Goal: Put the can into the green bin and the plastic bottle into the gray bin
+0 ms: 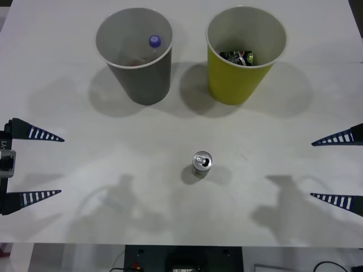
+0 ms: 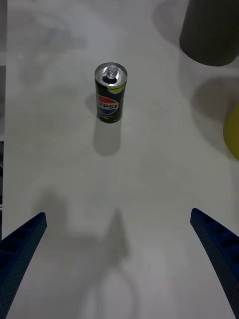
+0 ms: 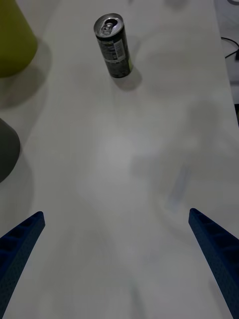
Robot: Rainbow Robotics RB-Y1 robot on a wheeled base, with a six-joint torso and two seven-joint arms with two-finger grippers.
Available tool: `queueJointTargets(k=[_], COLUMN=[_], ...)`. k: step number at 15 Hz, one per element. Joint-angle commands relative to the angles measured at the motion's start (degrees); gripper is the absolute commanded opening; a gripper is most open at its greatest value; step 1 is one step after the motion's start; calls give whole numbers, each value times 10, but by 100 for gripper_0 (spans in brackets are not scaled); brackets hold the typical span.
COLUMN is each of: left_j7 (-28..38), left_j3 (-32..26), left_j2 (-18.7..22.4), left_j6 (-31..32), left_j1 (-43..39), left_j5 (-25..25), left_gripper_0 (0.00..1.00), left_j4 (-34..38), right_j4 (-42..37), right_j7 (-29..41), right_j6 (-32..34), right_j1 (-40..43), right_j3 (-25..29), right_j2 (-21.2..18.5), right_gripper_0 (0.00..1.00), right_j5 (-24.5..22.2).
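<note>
The can [image 1: 202, 163] [image 2: 110, 92] [image 3: 114, 45] stands upright on the white table, in front of the two bins and about midway between my grippers. At the back left is the gray bin [image 1: 148, 79] [image 2: 211, 30] [image 3: 7, 149], and the plastic bottle's blue-purple cap [image 1: 154, 41] shows inside it. The green bin [image 1: 232, 82] [image 2: 233, 132] [image 3: 14, 40] stands to its right with a dark can-like object [image 1: 238, 56] inside. My left gripper [image 1: 34, 165] [image 3: 116, 212] is open at the table's left edge. My right gripper [image 1: 337, 169] [image 2: 118, 213] is open at the right edge. Neither holds anything.
The table's front edge [image 1: 181, 245] runs well below the can, with dark equipment and cables beneath it. Bare tabletop separates each gripper from the can. A cable [image 3: 229, 47] lies off the table's edge in the left wrist view.
</note>
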State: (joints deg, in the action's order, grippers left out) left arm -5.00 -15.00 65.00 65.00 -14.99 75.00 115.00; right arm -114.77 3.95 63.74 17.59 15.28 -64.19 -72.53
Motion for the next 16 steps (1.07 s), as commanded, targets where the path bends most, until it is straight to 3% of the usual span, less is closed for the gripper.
queueJointTargets(k=[1, 4, 8, 11, 16], left_j7=[0, 0, 0, 0, 0], left_j3=[0, 0, 0, 0, 0], left_j2=[0, 0, 0, 0, 0], left_j6=[0, 0, 0, 0, 0], left_j1=[0, 0, 0, 0, 0], left_j5=[0, 0, 0, 0, 0], left_gripper_0=[100, 100, 100, 100, 100], left_j4=[0, 0, 0, 0, 0], right_j4=[1, 14, 59, 79, 137], right_j7=[-11, -45, -143, -189, -212], right_j6=[-13, -16, -40, -45, -33], right_j1=[0, 0, -1, -12, -68], right_j3=[-11, -22, -68, -95, -150], right_j2=[10, 42, 47, 58, 102], right_gripper_0=[100, 100, 100, 100, 100], right_j5=[0, 3, 62, 77, 77])
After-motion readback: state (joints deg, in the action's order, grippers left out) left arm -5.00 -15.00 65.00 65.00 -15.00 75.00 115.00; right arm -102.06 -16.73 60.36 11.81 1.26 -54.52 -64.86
